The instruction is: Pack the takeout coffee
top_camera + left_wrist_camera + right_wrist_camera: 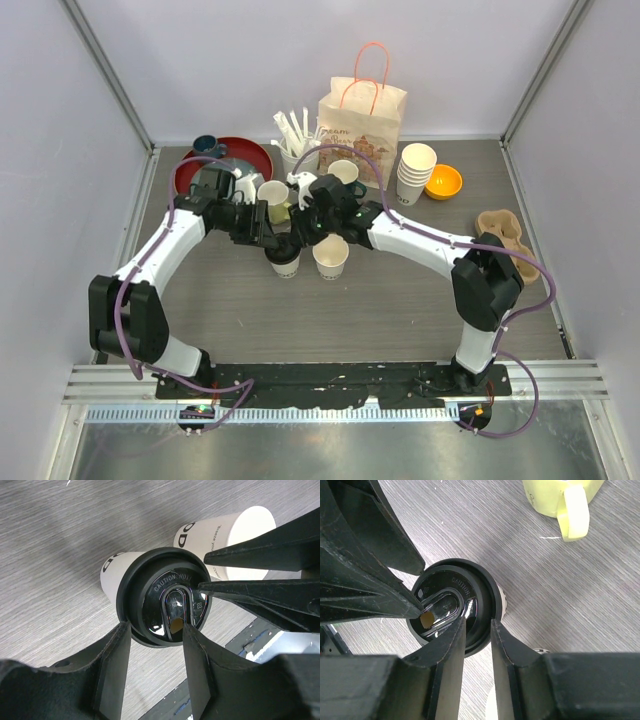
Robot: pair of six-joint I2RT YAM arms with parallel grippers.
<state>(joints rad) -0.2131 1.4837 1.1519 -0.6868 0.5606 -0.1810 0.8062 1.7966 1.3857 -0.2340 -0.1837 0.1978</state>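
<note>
Lidded cup (165, 600) beneath left gripper (156, 627), jaws apart, right gripper (478, 622) slightly parted astride its rim

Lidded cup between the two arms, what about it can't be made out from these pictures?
- Top view: only the back of the cup's lid sits under the grippers.
- Left wrist view: the right gripper covers part of the lid.
- Right wrist view: the left gripper hides part of the rim. Whether the right jaws pinch the rim or only straddle it is unclear.
</note>
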